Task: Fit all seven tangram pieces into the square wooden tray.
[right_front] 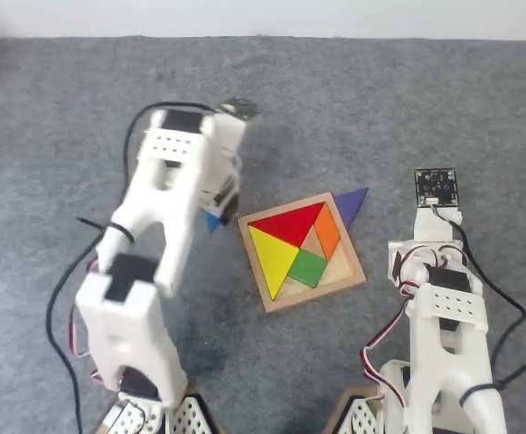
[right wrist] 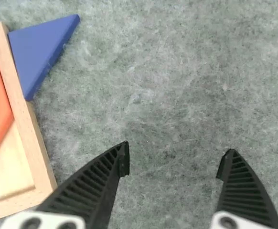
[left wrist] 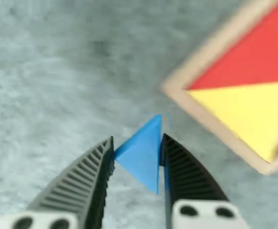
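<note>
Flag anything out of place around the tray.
Two pieces sit outside the tray, itself turned askew on the table: a dark blue triangle lying at its far right corner, and a light blue triangle held in the left arm's jaws by its left corner.

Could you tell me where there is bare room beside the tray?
Free: carpet beyond the tray's far side and under the right gripper. Crowded: the left gripper holds the light blue triangle by one corner; the dark blue triangle lies against another.
</note>
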Tool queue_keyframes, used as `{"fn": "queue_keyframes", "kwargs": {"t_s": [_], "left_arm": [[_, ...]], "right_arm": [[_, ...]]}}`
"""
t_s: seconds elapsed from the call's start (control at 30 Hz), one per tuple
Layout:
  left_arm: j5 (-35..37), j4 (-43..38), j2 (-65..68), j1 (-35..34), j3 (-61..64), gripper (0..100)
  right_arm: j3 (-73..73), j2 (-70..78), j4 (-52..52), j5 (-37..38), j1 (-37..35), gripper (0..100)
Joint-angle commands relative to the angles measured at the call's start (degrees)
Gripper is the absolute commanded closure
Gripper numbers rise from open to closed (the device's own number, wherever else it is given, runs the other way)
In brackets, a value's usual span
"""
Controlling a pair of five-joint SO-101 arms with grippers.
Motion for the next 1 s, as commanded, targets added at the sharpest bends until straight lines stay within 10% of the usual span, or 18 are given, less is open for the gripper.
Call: {"fn": "queue_keyframes", "kwargs": {"t_s": [0.0,0.33,0.97], "left_arm": [[2.8,-0.5,-12.1,9.6,9.4,87],[0.4,-17.0,-24.4,28.1,36.0,87],[0.0,-22.7,-18.1,31.4,35.8,82]], "right_arm": [[-0.4,-1.8,-0.7,0.0,-0.2,69.2],[-0.4,-1.8,-0.7,0.0,-0.1,69.2],[-0.5,-1.9,-0.7,0.0,-0.2,69.2]]}}
